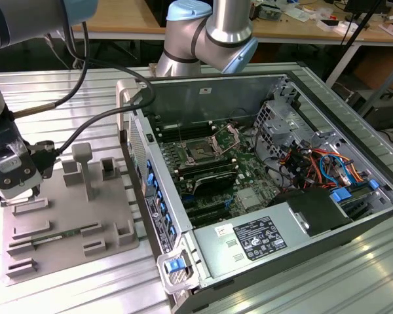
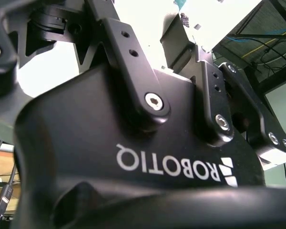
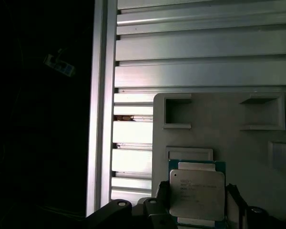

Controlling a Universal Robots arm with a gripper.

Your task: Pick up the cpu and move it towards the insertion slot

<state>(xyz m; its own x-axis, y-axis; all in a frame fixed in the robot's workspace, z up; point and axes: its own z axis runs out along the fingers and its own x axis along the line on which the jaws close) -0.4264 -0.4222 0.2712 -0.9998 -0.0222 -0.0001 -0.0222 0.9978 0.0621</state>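
In the first wrist view the cpu (image 3: 198, 192), a small square chip with a silvery top and green rim, sits over the grey tray (image 3: 219, 138). My gripper (image 3: 198, 198) straddles it, one dark finger (image 3: 161, 192) against each side edge, so it reads as shut on the chip. The exterior view puts the gripper (image 1: 14, 195) low over the tray's (image 1: 65, 222) end at that view's left. The insertion slot (image 1: 202, 152), a dark square in a shiny metal frame with its bracket raised, lies on the green board inside the open computer case (image 1: 301, 85).
Raised blocks (image 1: 85, 167) stand on the tray between the gripper and the case. The case wall (image 1: 147, 170) rises along the tray's side. Cables (image 1: 314, 163) and a power supply (image 1: 262, 239) fill the case at the exterior view's right. Ribbed aluminium tabletop (image 3: 205, 52) surrounds the tray.
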